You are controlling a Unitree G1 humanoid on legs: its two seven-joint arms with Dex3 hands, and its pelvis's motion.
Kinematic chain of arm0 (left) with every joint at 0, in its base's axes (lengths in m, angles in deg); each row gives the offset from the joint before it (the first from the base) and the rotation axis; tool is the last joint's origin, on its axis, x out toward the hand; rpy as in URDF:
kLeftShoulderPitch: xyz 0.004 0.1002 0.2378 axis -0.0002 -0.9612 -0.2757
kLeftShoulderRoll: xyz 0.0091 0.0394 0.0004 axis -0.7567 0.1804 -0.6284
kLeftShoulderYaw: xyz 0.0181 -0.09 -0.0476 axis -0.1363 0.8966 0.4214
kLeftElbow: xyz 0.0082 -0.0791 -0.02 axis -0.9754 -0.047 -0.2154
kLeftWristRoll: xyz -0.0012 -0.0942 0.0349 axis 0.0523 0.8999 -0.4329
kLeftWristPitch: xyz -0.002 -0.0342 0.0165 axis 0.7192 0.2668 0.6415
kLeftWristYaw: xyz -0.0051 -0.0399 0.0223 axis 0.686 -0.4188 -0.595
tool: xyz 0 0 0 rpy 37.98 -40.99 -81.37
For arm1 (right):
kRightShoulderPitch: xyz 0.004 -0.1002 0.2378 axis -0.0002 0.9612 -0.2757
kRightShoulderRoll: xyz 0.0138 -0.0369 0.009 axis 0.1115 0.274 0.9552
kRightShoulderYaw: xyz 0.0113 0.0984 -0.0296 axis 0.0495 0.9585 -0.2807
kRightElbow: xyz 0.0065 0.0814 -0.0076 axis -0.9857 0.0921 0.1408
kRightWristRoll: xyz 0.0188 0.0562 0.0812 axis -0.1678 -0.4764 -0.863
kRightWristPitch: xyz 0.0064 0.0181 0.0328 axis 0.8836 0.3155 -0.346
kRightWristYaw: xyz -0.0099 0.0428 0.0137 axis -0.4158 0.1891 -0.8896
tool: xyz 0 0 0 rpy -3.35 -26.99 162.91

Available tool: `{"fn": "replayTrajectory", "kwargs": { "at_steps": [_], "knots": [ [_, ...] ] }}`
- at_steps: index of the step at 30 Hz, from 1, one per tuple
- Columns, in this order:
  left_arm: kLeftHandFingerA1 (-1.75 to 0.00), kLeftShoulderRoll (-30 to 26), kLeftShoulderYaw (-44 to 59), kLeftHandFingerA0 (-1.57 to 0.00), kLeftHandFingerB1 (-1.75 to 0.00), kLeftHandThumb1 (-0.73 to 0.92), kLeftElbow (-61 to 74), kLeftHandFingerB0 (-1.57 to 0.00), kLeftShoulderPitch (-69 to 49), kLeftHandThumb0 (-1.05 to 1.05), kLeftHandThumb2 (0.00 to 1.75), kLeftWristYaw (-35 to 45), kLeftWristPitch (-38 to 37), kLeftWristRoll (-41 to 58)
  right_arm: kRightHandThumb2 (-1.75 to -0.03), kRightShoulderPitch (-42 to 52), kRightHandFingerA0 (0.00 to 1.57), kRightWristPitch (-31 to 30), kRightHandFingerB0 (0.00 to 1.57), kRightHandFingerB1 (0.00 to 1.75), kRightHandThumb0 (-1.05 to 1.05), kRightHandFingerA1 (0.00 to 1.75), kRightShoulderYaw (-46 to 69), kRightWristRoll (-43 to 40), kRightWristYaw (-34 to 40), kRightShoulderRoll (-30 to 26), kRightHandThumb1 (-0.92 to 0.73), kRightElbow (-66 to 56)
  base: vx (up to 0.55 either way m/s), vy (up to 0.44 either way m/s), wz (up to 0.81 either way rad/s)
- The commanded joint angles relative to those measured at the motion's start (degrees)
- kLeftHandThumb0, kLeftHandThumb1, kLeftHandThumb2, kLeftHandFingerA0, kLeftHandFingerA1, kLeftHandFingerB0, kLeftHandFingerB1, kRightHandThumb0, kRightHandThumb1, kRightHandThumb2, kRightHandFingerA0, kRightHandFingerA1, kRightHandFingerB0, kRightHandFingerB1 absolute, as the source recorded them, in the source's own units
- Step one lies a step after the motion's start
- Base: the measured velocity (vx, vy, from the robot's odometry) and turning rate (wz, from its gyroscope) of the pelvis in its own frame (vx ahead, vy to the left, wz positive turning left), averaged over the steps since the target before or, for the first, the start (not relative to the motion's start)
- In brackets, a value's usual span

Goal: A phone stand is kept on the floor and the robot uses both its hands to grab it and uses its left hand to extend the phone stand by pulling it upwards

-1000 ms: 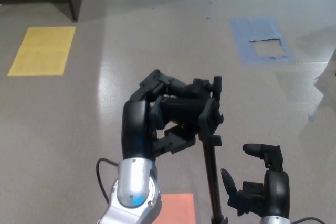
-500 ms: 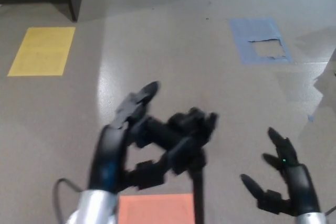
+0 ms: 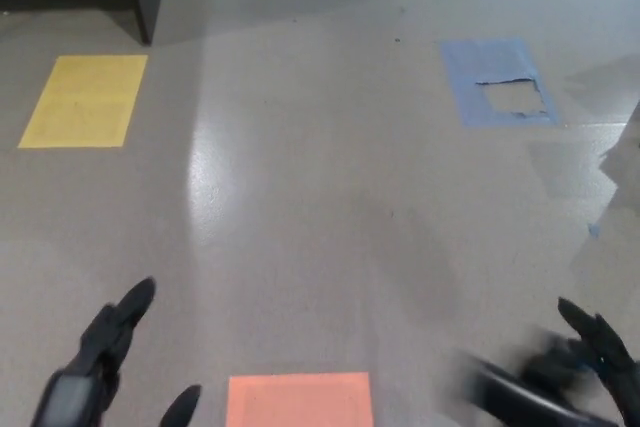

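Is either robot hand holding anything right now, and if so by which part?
Nothing is held. The left robot hand is open over bare floor; the right robot hand is open too. A blurred dark shape lies beside it, ungripped.

Plain grey floor (image 3: 320, 207), kinda shiny. Stuck flat on it: a yellow patch (image 3: 85, 99) far left, a blue patch (image 3: 497, 80) far right with its middle torn out, and an orange patch (image 3: 298, 399) at the near edge.

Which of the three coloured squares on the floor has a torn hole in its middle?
The blue square, far right. Its centre is ripped open, showing floor; the yellow square and orange square are whole.
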Motion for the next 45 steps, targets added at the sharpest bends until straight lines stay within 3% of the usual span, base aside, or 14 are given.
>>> {"fn": "replayTrajectory", "kwargs": {
  "at_steps": [1,2,6,8,9,12,20,22,24,25,29,32,38,45],
  "knots": [
    [-0.31,2.6,6.5,-0.2,-0.29,0.72,-6.5,-0.16,-6.9,-0.79,0.62,2.9,-15.5,3.9,-0.7,4.6,0.0,1.6,0.0,0.22,-1.05,0.33,2.3,-1.5,-1.5,-3.4,-0.82,-2.1,0.0,0.0,0.0],
    [-0.42,2.9,7.1,-0.16,-0.4,0.58,-7.5,-0.11,-7.6,-0.8,0.89,2.6,-16.8,3.7,-0.71,4.7,0.0,1.8,0.0,0.2,-1.05,0.33,2.2,-1.3,-1.3,-3.4,-0.83,-1.8,0.0,0.0,0.0],
    [-0.43,4.8,9.5,-0.17,-0.4,0.63,-12.2,-0.11,-10.0,-0.76,0.92,4.8,-22.9,6.0,-0.68,5.6,0.0,2.8,0.0,0.24,-1.05,0.37,2.6,-1.4,-0.7,-3.0,-0.87,-2.1,0.0,0.0,0.0],
    [-0.43,5.1,9.9,-0.17,-0.4,0.63,-13.2,-0.11,-10.1,-0.76,0.92,5.6,-24.1,6.6,-0.68,6.0,0.0,3.0,0.0,0.24,-1.05,0.37,2.8,-1.6,-0.6,-3.0,-0.87,-2.4,0.0,0.0,0.0],
    [-0.31,5.4,10.5,-0.24,-0.28,0.8,-13.9,-0.18,-10.3,-0.73,0.65,5.7,-24.7,7.1,-0.69,6.4,0.0,3.8,0.0,0.26,-1.05,0.4,3.0,-1.7,-0.2,-2.7,-0.87,-2.5,0.0,0.0,0.0],
    [-0.29,5.3,12.5,-0.23,-0.28,0.85,-18.1,-0.15,-10.6,-0.79,0.66,5.0,-28.6,5.6,-0.71,8.0,0.0,7.7,0.0,0.42,-1.05,0.5,4.3,-3.5,0.5,-1.6,-0.85,-1.6,0.0,0.0,0.0],
    [-0.3,4.9,16.7,-0.25,-0.29,0.84,-20.5,-0.22,-12.8,-0.82,0.66,6.6,-34.1,6.9,-0.7,16.3,0.0,15.2,0.0,0.38,-1.05,0.45,5.2,-2.8,2.4,-0.5,-0.81,-1.3,0.0,0.0,0.0],
    [-0.3,4.8,17.3,-0.25,-0.29,0.85,-20.4,-0.22,-13.6,-0.84,0.66,7.5,-34.5,7.6,-0.69,17.3,0.0,16.0,0.0,0.44,-1.05,0.53,5.3,-3.7,2.0,0.5,-0.79,-0.6,0.0,0.0,0.0],
    [-0.31,5.2,17.1,-0.25,-0.29,0.84,-20.9,-0.23,-13.7,-0.82,0.66,8.2,-34.9,7.7,-0.66,17.7,0.0,16.0,0.0,0.32,-1.05,0.45,5.6,-3.6,2.1,0.1,-0.75,-0.2,0.0,0.0,0.0],
    [-0.3,5.2,16.8,-0.25,-0.29,0.84,-21.5,-0.23,-13.5,-0.81,0.65,9.0,-35.0,8.0,-0.68,17.6,0.0,15.8,0.0,0.2,-1.05,0.33,5.4,-0.7,4.3,-1.1,-0.78,0.4,0.0,0.0,0.0],
    [-0.31,5.4,17.0,-0.28,-0.3,0.81,-22.1,-0.24,-12.7,-0.85,0.65,7.8,-34.6,6.3,-0.69,16.6,0.0,10.2,0.0,0.0,-1.05,0.24,3.2,12.3,16.3,-4.7,-0.85,-0.8,0.0,0.0,0.0],
    [-0.31,5.2,17.5,-0.29,-0.29,0.78,-22.8,-0.24,-11.9,-0.85,0.65,7.7,-34.7,6.0,-0.69,16.1,0.0,9.7,0.0,0.05,-1.05,0.21,2.9,13.1,17.5,-4.9,-0.81,-0.7,0.0,0.0,0.0],
    [-0.32,5.1,18.8,-0.31,-0.3,0.74,-24.1,-0.25,-9.9,-0.83,0.63,8.1,-34.7,6.6,-0.72,14.9,0.0,7.5,0.0,0.01,-1.05,0.39,1.9,14.8,19.7,-4.7,-0.81,-1.0,0.0,0.0,0.0],
    [-0.32,5.2,19.3,-0.31,-0.29,0.72,-24.6,-0.25,-9.6,-0.8,0.63,9.0,-35.3,6.0,-0.71,15.9,0.0,6.2,0.0,0.08,-1.05,0.24,1.3,15.5,20.8,-4.6,-0.85,-1.7,0.0,0.0,0.0]
  ]
}}
